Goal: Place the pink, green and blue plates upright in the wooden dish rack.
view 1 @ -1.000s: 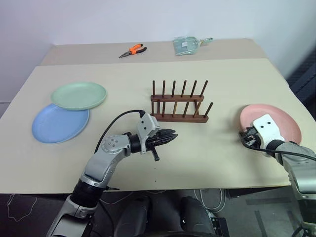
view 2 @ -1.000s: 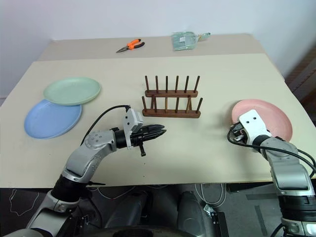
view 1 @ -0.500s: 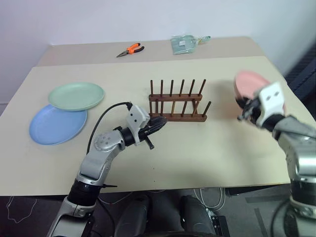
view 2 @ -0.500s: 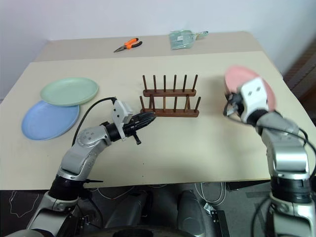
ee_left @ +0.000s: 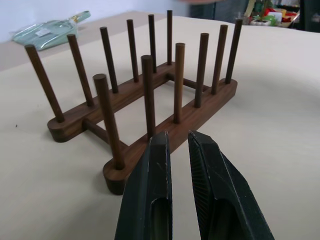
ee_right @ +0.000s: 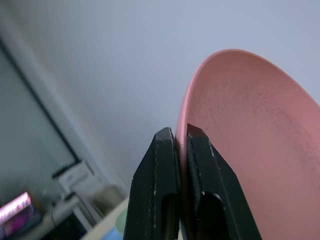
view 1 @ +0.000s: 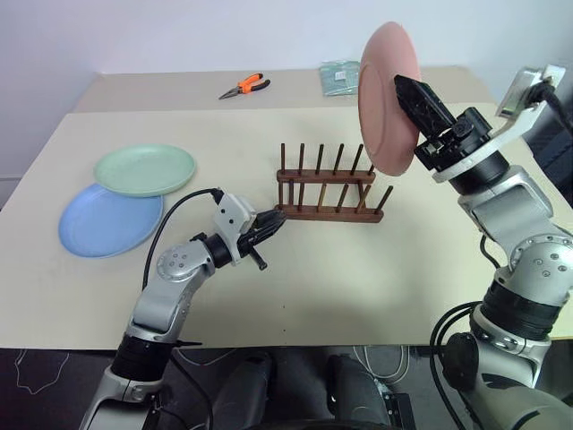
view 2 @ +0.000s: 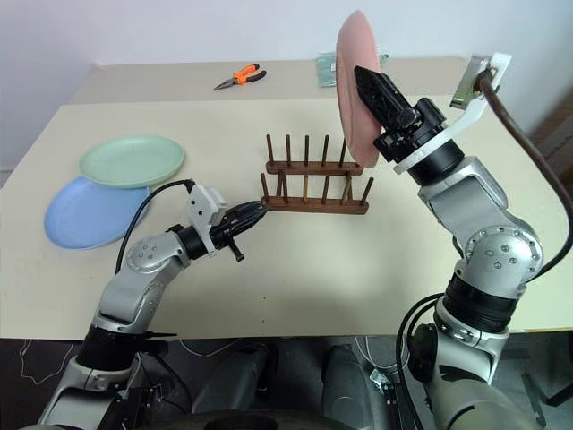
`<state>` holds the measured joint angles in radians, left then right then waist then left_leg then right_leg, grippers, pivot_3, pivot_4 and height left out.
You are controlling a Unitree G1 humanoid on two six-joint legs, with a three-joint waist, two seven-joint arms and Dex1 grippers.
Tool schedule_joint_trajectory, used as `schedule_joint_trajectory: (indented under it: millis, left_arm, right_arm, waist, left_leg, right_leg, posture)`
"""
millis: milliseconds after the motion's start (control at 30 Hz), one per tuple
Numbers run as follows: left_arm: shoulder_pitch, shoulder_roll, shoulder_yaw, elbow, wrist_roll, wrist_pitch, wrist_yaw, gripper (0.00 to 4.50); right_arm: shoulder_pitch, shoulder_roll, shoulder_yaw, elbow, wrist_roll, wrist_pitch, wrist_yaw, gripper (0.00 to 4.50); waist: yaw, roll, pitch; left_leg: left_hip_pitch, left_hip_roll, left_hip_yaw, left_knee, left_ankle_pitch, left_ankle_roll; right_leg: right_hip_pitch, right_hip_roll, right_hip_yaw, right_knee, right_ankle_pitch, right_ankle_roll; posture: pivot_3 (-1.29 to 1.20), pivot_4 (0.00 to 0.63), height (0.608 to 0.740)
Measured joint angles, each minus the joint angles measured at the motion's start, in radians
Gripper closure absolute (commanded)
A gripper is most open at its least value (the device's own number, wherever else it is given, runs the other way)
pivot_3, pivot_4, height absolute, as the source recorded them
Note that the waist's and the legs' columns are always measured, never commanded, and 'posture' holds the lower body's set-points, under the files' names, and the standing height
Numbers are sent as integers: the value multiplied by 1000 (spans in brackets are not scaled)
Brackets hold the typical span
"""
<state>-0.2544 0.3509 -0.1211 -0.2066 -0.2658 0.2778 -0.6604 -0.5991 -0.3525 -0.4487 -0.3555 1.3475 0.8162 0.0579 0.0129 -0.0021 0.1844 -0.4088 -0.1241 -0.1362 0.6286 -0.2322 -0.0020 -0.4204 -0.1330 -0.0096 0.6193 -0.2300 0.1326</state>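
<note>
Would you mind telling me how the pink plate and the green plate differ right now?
The pink plate is held upright above the wooden dish rack, pinched at its rim by the right gripper; the green plate lies flat on the table, overlapping the blue plate. Both are plain round plates of similar size.

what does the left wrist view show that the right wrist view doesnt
Left wrist view: the wooden dish rack close up on the table, its pegs bare, with the left gripper just short of its near end, fingers close together with a thin gap, gripping nothing.

Right wrist view: the pink plate seen against a wall, its rim pinched by the right gripper.

Both share a pair of black fingers rising from the bottom.
</note>
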Motion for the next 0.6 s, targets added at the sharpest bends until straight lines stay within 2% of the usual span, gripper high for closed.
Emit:
schedule_joint_trajectory:
  millis: [200,600]
  left_arm:
    - [6,1,0,-6,0,1,3,3922]
    - [6,5,-3,-6,-4,2,-8,3922]
  right_arm:
    - [27,11,-6,29,92,-38,-139,4464]
    - [60,17,14,29,170,-119,-205,4464]
  waist:
    - [-4,0,0]
    - [-4,1,0]
  left_leg:
    - [0,0,2,1,0,0]
    - [0,0,3,1,0,0]
  right_leg:
    - [-1,1,2,1,0,0]
    - [-1,1,3,2,0,0]
  posture:
    - [0,150,739]
    - [0,150,739]
